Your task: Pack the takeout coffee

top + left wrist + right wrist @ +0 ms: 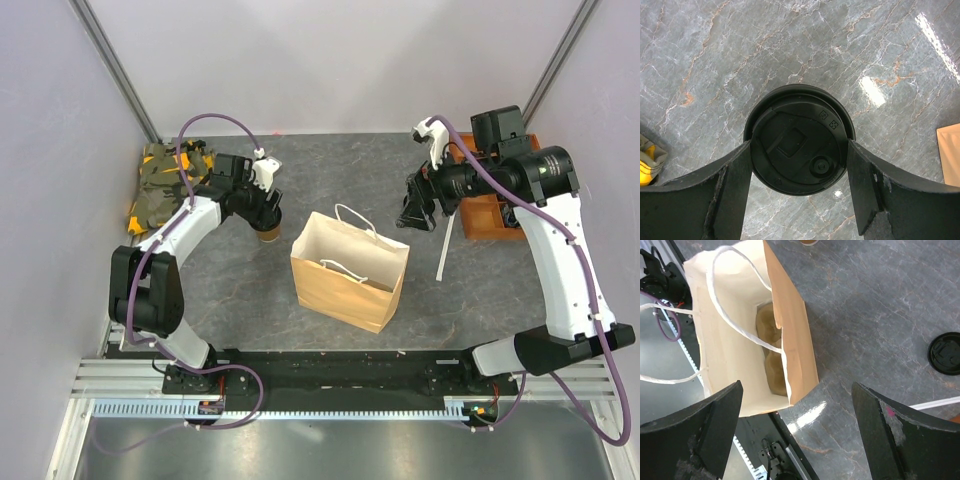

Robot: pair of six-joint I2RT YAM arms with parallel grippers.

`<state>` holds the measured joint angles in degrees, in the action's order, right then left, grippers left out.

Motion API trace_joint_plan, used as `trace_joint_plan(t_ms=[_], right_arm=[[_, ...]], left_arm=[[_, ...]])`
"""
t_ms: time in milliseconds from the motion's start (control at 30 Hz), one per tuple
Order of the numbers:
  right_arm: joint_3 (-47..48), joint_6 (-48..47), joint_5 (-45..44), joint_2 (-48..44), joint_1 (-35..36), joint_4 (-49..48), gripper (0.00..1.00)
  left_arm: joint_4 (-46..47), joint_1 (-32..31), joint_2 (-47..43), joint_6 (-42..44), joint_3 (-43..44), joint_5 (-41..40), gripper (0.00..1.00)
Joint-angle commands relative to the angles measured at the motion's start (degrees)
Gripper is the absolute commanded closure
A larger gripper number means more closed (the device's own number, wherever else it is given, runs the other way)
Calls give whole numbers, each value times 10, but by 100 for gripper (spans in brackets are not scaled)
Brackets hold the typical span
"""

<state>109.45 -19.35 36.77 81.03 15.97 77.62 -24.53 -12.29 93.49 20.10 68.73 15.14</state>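
Both pincers are in view, and the left pincer [798,145] is the one at the takeout coffee [268,236]. It reaches down over the cup from above. Its two dark fingers [725,185] stand fairly wide apart, one against each side of the round black lid, and the left wrist view shows no gap between them and the lid. So this pincer is closed around the coffee at the lid's own width. The lid fills the space between the fingertips, with its sip hole on the side nearer the wrist. From above, only the tan foot of the cup shows below the pincer. It stands upright on the grey marbled tabletop [480,280], left of the middle and toward the far-left corner. The brown paper bag [350,270] stands open at the middle of the tabletop, nearer the near edge, apart from the cup and to its right. A tan pulp carrier [771,347] lies in the bottom of the bag. The right pincer [797,387] hangs over the right half of the tabletop beside the bag, its fingers spread as wide as they go and holding nothing. A second black lid [945,352] lies flat on the tabletop near it.
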Motion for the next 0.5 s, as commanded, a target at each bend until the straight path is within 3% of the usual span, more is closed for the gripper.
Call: trace_joint_plan(t_ms=[0, 467], right_arm=[[32, -9, 25, 7, 7, 28, 2], [38, -10, 0, 17, 68, 37, 2]], left_arm=[[-20, 2, 8, 26, 27, -6, 25], [-28, 3, 20, 34, 29, -11, 22]])
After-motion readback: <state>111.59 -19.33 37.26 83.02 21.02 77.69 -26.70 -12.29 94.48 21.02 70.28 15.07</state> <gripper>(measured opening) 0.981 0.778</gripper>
